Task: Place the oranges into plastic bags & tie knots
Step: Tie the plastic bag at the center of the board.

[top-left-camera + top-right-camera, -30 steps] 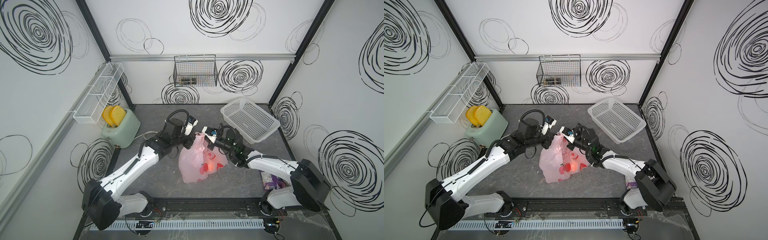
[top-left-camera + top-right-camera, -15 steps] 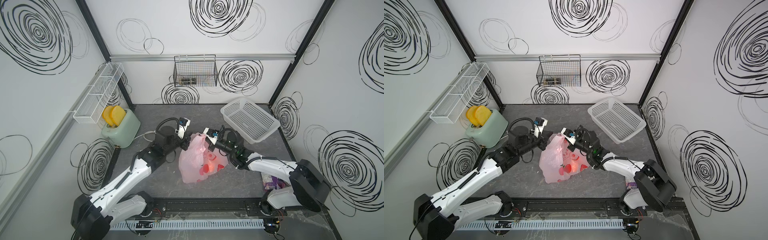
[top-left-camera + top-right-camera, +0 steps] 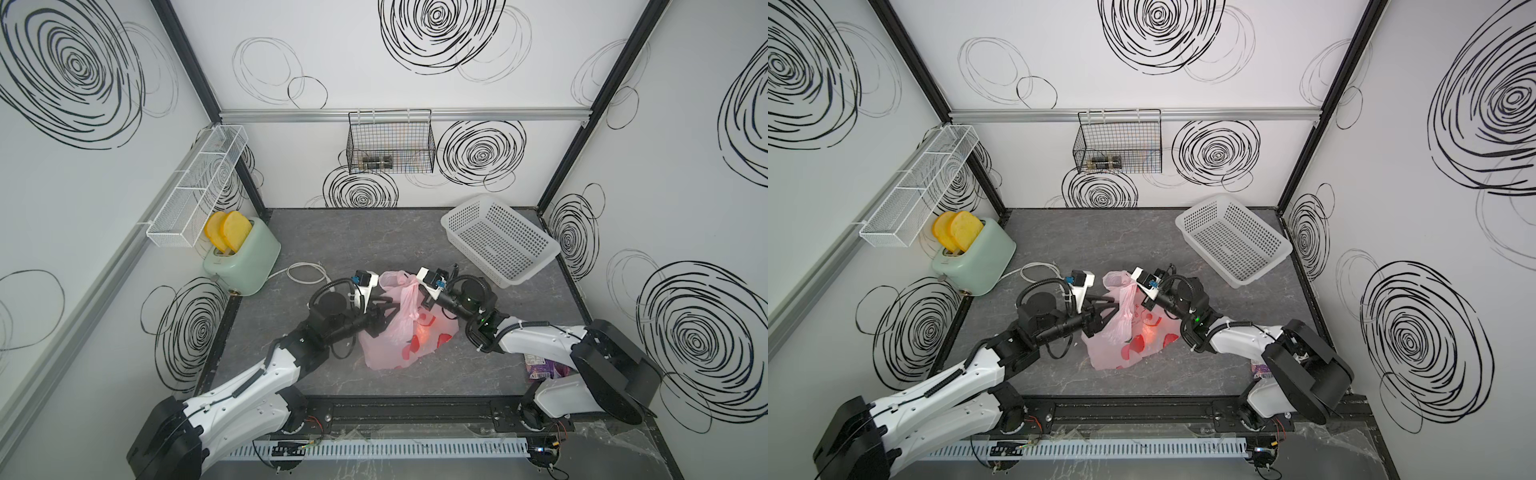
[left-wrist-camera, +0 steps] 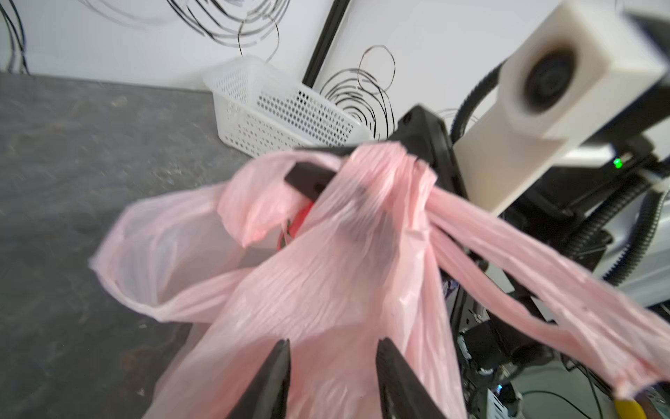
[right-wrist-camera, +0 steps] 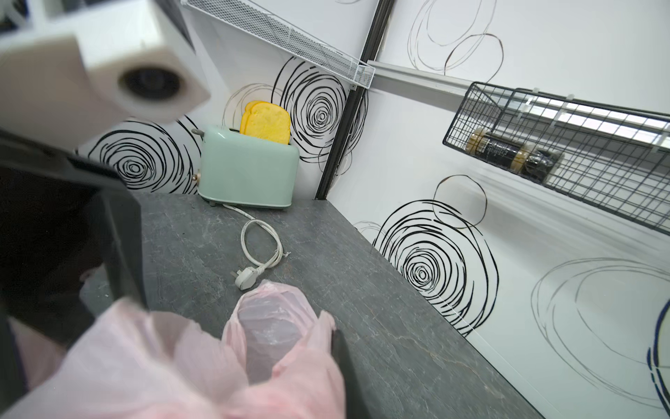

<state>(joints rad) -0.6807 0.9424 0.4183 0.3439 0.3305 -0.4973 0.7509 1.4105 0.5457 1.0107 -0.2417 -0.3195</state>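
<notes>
With the oranges (image 3: 423,332) already in the pink bag (image 3: 390,349) at mid-frame on the tabletop (image 3: 374,249), knotting is in hand: the right gripper (image 3: 420,300) pinches the bunched handles (image 3: 409,291), and the spread left gripper (image 4: 331,344) probably must next close on a loose handle.

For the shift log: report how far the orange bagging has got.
Done: fruit is in the pink bag; an orange glows through the film. In hand: the right gripper is shut on the bunched handles, and the left gripper stands open at the bag's side. Left: no finished knot shows; the handle ends trail loose, so tying remains.
</notes>
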